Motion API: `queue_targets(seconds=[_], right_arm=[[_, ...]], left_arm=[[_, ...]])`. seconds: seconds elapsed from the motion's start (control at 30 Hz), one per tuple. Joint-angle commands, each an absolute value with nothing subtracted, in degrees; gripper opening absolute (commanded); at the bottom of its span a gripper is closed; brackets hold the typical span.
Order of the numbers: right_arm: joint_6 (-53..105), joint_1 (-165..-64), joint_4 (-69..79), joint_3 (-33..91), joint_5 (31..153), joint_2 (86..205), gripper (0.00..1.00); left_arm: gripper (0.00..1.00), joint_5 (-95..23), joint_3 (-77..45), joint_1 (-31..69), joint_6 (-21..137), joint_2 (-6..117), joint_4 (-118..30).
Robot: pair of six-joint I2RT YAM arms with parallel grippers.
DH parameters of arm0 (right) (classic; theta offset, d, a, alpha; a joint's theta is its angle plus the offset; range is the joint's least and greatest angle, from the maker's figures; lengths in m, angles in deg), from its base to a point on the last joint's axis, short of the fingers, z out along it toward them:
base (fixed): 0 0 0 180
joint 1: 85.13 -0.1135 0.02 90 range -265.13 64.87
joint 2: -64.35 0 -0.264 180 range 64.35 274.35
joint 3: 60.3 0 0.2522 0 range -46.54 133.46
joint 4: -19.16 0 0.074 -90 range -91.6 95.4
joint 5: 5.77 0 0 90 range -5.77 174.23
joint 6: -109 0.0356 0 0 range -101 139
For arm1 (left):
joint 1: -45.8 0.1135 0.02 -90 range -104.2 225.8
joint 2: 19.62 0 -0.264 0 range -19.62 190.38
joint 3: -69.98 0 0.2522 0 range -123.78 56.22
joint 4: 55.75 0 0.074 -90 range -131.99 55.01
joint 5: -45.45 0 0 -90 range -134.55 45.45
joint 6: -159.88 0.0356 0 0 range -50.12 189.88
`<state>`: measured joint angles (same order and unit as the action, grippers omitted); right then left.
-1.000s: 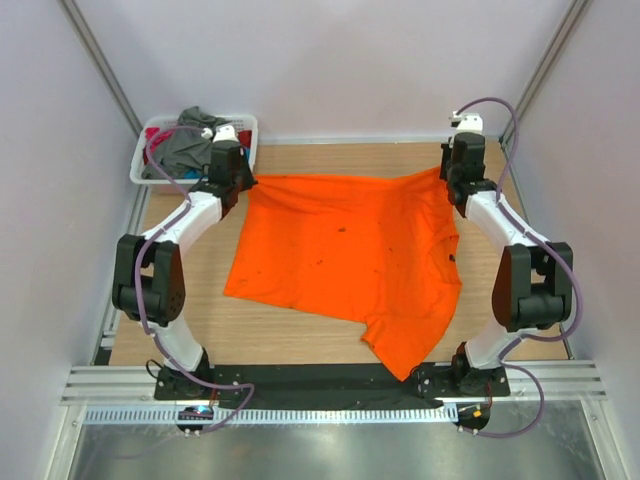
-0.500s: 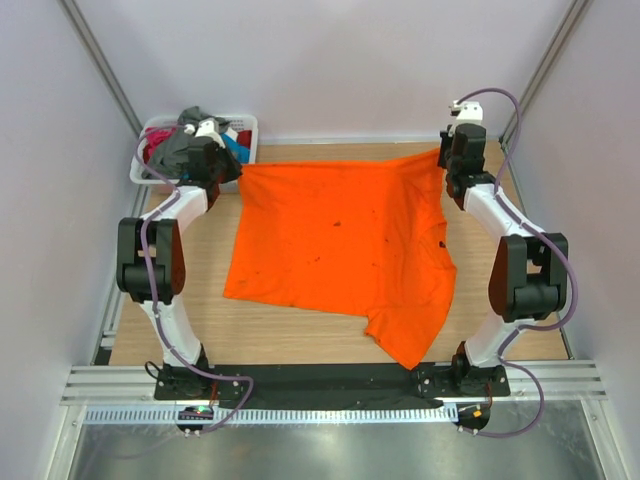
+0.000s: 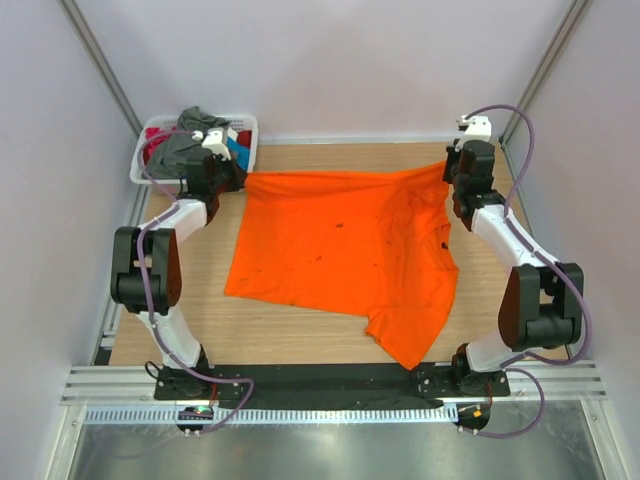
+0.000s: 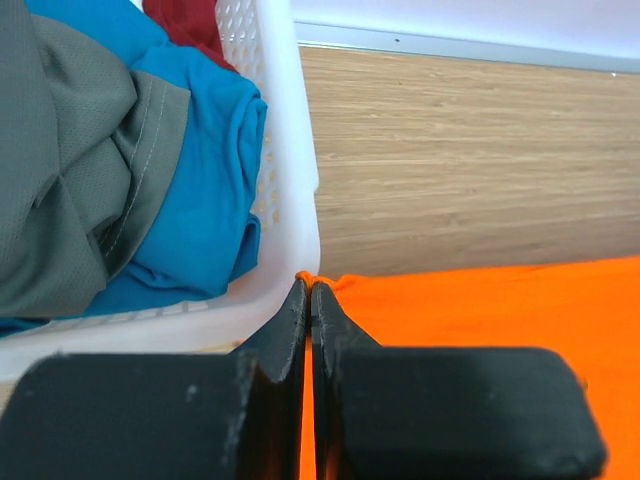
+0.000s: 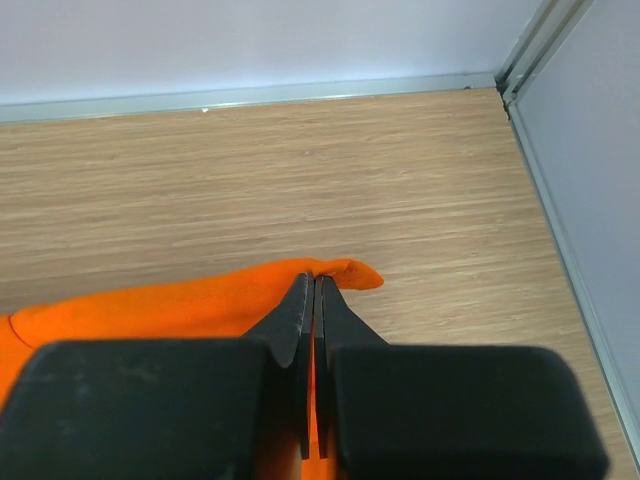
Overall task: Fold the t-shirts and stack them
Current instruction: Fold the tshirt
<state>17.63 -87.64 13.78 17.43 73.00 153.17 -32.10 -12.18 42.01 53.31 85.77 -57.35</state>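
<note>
The left gripper (image 4: pixel 308 288) and right gripper (image 5: pixel 313 282) clamp the far corners of the orange t-shirt (image 3: pixel 345 245), seemingly slightly nearer than before.

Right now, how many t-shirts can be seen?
4: the orange t-shirt spread on the table; a grey t-shirt, a blue t-shirt and a red t-shirt in the white basket, which may hide more.

The spread t-shirt (image 3: pixel 340 250) lies mid-frame on the table (image 3: pixel 200 310) in the top view. My left gripper (image 3: pixel 235 178) pinches its far corner at upper left, my right gripper (image 3: pixel 447 170) the other at upper right. The basket (image 3: pixel 247 121) sits in the upper left corner, just behind my left gripper, with the other t-shirts (image 3: pixel 185 145) heaped inside.
</note>
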Motion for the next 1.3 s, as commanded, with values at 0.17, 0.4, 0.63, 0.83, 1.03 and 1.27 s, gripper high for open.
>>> queue_targets(seconds=[0.17, 0.4, 0.63, 0.83, 1.03, 1.27], right_arm=[[18.6, -87.2, 12.9, 12.0, 74.0, 143.6, 0.01], [20.4, -87.2, 9.3, 6.6, 76.9, 139.3, 0.01], [22.9, -87.8, 5.7, 4.2, 77.4, 138.5, 0.01], [25.1, -88.2, 2.7, 1.0, 76.4, 136.0, 0.01], [27.8, -88.6, -1.4, -1.5, 75.7, 133.3, 0.01], [29.8, -88.8, -4.6, -2.0, 77.8, 131.9, 0.01]], left_arm=[[0.00, -31.7, -4.6, 42.1, 60.2, 77.2, -61.7], [0.00, -31.9, -1.4, 42.1, 63.1, 74.2, -57.6], [0.00, -33.4, 0.8, 41.9, 66.1, 74.0, -55.1], [0.00, -34.0, 1.8, 41.9, 67.0, 74.6, -54.1], [0.00, -34.4, 3.5, 41.9, 67.8, 73.8, -53.5], [0.00, -33.7, 3.7, 41.6, 68.2, 73.5, -52.5]])
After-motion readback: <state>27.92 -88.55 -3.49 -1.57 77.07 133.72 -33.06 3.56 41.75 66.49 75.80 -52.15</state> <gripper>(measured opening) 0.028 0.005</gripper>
